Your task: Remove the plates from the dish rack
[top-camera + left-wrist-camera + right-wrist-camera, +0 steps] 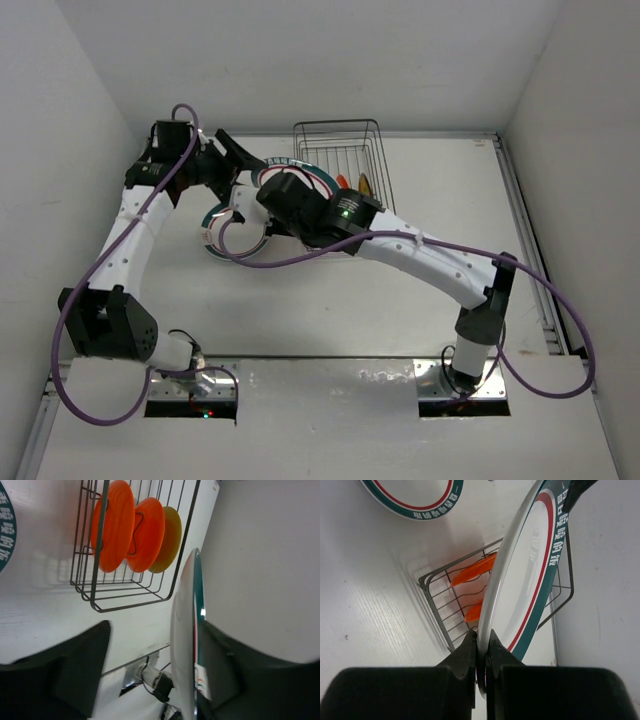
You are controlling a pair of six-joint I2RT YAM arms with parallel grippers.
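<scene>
White walls boxed in a pale table on three sides, with two arms bolted at its near edge and reaching toward its far-left part. Nearest of the crockery, a teal-and-red-ringed plate lay flat on the table left of centre, out of the rack and probably marking the drop-off spot.

Just beyond it, the right gripper was clenched on the lower rim of a teal-rimmed plate, holding it upright on edge, apparently so that the other arm could take it. The left gripper straddled that same plate with its jaws apart. One finger lay against or just beside the plate's face and the other stood well clear, so no grip had been made. It looked like a mid-air hand-over, the right arm serving the rack and the left arm the stacking spot.

Against the far edge stood the wire dish rack. Its dividers held two orange plates and, to the right of them, a yellowish-brown plate. All three stood on edge and apart, which should leave their rims free for a pinch. Whether the rack held more could not be told.
</scene>
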